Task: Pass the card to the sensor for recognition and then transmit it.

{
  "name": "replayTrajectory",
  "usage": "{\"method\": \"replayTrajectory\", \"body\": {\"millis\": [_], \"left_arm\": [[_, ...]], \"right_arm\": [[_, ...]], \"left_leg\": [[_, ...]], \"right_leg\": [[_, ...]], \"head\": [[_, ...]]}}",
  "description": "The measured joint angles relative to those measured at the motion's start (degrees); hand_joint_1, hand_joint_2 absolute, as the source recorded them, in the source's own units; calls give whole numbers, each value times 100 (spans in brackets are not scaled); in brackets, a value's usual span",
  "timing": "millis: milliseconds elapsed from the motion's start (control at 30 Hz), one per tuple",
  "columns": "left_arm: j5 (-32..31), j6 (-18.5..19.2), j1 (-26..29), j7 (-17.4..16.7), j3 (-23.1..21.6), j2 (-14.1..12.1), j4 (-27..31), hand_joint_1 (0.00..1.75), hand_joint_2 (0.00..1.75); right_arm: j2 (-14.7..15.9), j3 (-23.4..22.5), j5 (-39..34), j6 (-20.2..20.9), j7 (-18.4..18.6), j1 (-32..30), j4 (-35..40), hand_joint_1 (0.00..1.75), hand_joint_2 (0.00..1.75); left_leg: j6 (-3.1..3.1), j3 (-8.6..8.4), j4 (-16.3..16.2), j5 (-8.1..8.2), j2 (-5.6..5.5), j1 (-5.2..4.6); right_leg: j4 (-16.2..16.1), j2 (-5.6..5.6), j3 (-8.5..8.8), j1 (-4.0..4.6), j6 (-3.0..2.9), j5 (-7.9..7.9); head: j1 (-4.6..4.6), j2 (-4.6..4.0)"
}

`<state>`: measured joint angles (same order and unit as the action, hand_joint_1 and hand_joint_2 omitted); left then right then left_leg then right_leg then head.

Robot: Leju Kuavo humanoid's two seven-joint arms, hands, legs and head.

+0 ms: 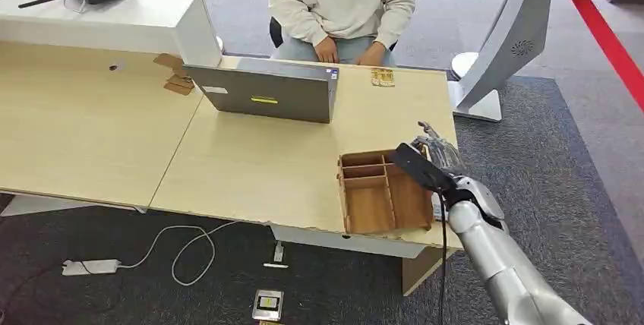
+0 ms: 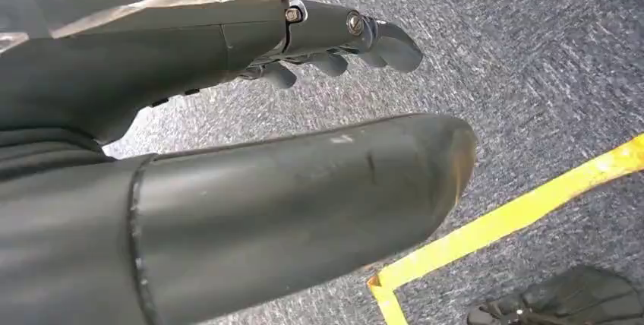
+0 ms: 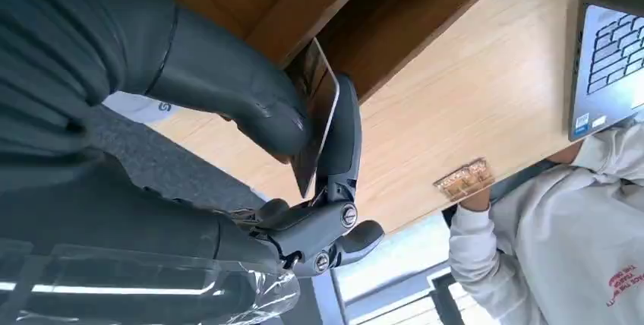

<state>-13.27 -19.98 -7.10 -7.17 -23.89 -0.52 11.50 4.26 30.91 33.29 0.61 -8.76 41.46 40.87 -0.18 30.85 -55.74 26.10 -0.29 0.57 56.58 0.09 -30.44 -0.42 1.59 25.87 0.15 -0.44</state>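
1. The robot is holding the card (image 3: 315, 116) in its right hand (image 3: 304, 150), pinching it between the thick thumb (image 3: 228, 86) and a dark finger (image 3: 343, 143). This looks like the carrying step, with the card just lifted out of or held above the wooden tray (image 1: 380, 200); presenting it to a sensor appears not yet done.

2. The card is standing on edge between thumb and finger, with a good part of it sticking out beyond the fingertips, over the tray's compartments.

3. The card looks thin, flat and stiff, with a printed, partly glossy face. Its print is too small to read.

4. The left hand (image 2: 334, 33) is hanging over the grey carpet, its fingers loosely curled and holding nothing.

5. Next, the right hand would probably need to bring the card's flat face to the sensor. Which object is the sensor cannot be told; a small wooden piece (image 1: 383, 77) is lying beyond the fingers, near the seated person (image 1: 342, 6) and the laptop (image 1: 266, 91).

6. The pinch looks narrow, so a steady wrist is likely needed.
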Motion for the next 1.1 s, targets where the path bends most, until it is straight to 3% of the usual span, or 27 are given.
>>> {"method": "replayTrajectory", "body": {"millis": [300,433,533,800,1100], "left_arm": [[15,-28,-2,55,0,-4,0,0,0],[15,-70,-2,77,-4,-9,0,0,0],[-118,-133,-1,170,-46,-17,0,0,0],[-363,-243,-12,216,-282,-33,0,0,0],[-444,-245,-28,234,-492,-28,2,0,0]], "right_arm": [[9,-9,-13,-140,52,-58,127,175,175],[35,-123,-155,-671,-50,-50,313,175,175],[116,-343,-269,-1342,-42,185,622,175,175],[411,-815,56,-1183,109,1333,1191,175,175],[254,-828,526,-962,-109,1989,883,175,175]], "left_leg": [[0,0,0,0,0,0],[0,1,-1,0,0,-1],[1,1,-2,-1,0,-5],[2,0,-2,-2,3,-5],[2,4,0,-2,1,2]], "right_leg": [[0,0,0,0,0,0],[1,0,-1,0,0,-1],[2,1,-5,-6,4,-4],[1,10,-3,-14,3,-8],[2,8,-1,-12,2,-7]], "head": [[0,0],[0,0],[-2,0],[0,0],[0,0]]}}
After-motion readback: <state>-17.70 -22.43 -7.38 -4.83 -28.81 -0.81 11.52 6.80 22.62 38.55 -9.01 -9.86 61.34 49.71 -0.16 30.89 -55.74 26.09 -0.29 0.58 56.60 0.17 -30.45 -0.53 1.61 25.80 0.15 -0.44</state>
